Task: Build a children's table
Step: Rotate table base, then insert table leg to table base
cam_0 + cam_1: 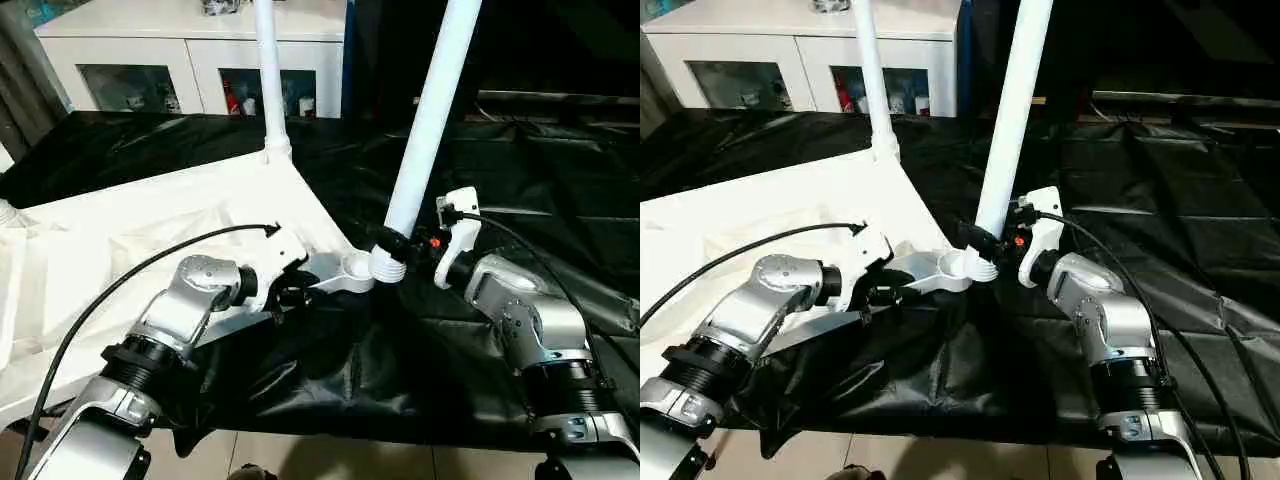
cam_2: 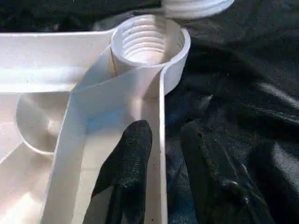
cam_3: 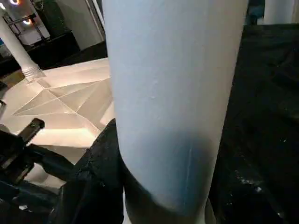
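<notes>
My right gripper (image 1: 412, 247) is clamped on the lower end of a loose leg (image 1: 432, 120), tilting its threaded tip just beside the empty corner socket (image 2: 148, 44) at centre frame, presumably to line it up. My left gripper (image 2: 163, 158) stands part open, fingers astride the rim of the table (image 1: 130, 235) without squeezing, likely steadying it. The table is all white, upside down on black cloth (image 1: 520, 180) at left, ribbed underneath, one leg (image 1: 268, 75) already upright at its far corner.

Black-sheeted work surface (image 1: 520, 190) under upturned white tabletop (image 1: 120, 240)
</notes>
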Robot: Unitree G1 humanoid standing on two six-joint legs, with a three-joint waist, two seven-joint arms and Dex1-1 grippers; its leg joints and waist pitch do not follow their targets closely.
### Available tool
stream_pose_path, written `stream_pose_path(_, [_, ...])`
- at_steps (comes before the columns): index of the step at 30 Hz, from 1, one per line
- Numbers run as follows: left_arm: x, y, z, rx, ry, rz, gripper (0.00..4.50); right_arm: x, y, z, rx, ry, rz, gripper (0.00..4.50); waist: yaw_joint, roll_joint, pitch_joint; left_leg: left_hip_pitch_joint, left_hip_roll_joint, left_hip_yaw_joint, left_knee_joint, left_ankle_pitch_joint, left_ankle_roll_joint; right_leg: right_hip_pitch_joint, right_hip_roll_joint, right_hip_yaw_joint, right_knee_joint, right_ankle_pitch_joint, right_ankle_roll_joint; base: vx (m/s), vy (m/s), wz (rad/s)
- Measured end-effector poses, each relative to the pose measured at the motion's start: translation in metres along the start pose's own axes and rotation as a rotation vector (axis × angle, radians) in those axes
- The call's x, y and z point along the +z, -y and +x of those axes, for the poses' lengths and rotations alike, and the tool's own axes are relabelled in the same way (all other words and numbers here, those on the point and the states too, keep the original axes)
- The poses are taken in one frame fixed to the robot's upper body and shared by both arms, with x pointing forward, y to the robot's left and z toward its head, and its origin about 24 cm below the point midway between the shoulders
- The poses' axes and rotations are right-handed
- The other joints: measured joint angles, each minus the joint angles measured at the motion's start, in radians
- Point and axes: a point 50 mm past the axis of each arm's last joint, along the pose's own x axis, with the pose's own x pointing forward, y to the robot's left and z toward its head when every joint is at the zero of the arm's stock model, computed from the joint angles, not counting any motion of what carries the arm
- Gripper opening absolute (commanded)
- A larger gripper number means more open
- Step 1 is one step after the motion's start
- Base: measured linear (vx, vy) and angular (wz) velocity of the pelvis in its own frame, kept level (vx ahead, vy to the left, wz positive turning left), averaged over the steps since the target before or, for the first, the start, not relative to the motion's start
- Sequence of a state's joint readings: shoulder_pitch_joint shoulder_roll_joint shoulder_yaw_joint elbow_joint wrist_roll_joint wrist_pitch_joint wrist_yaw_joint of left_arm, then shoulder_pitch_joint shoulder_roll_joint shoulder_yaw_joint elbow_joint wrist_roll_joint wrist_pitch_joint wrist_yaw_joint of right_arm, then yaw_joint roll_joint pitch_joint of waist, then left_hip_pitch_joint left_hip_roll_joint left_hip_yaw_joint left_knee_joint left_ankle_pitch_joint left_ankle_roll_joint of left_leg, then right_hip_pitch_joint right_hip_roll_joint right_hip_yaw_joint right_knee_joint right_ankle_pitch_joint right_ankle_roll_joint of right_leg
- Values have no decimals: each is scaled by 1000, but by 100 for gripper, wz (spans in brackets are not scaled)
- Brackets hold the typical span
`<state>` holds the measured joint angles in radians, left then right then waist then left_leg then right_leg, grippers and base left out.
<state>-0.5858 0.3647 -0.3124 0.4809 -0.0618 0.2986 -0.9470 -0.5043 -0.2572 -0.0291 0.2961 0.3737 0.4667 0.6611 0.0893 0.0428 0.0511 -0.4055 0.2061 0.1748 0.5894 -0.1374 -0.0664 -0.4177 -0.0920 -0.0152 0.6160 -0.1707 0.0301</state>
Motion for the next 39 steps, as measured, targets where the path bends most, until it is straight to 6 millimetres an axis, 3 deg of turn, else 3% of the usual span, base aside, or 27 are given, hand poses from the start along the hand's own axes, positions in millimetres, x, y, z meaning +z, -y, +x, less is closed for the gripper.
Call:
stream_pose_path(3, [-2,-1,-1,6,-17,9,138,1,0,0,2,0,-6,193,0,0,0,0,0,0,-1,0,0,0,0,0,0,0,0,0,0,0])
stream_pose_path(4, [-3,-2,-2,7,-20,12,110,1,-1,1,3,-3,-8,193,0,0,0,0,0,0,-1,0,0,0,0,0,0,0,0,0,0,0])
stream_pose_path(8, [-4,-3,-4,17,-27,17,76,-1,-2,4,18,-15,-23,193,0,-1,0,0,0,0,-1,0,0,0,0,0,-1,0,0,0,0,0])
stream_pose_path(19, [-7,-1,-5,11,-12,22,5,2,-13,22,124,-29,-87,193,-3,-4,0,1,0,1,-2,0,0,0,0,0,0,0,0,0,0,0])
stream_pose_path(39, [-15,2,-19,-34,-11,57,0,-12,-15,48,205,-115,-82,192,-3,-10,-1,2,1,4,-5,0,0,-1,0,0,-1,0,0,0,0,0])
